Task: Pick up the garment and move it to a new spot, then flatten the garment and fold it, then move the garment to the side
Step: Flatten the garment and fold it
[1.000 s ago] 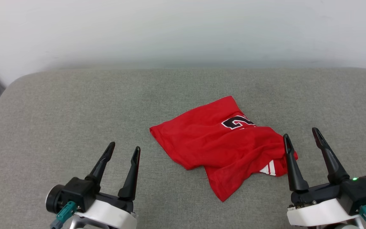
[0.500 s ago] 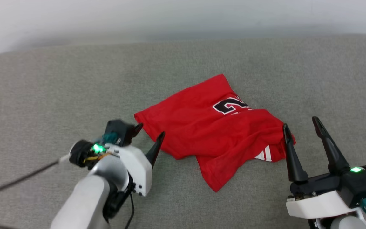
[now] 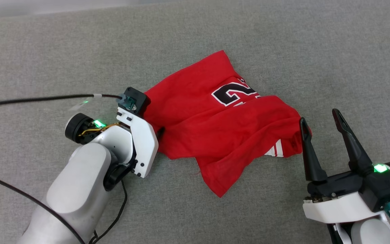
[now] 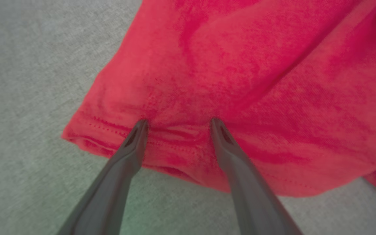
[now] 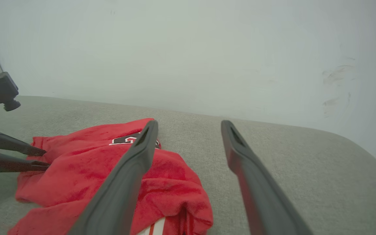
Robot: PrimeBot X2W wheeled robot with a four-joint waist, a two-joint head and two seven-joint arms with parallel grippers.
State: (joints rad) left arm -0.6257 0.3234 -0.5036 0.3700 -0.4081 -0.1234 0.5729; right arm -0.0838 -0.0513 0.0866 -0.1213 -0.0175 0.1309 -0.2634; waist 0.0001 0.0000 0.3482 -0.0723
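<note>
Garment [image 3: 215, 135]: lay crumpled on grey cushion [image 3: 46, 51].
Left gripper [image 4: 178, 121]: spread wide, tips touched hem [image 4: 96, 130].
Right gripper [image 3: 319, 116]: wide, empty, alongside.

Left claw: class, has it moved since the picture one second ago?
Yes. Against the red jersey on the grey cushion, the left claw has swung in from the left: once apart from it, its open fingertips now touch the jersey's hem.
</note>
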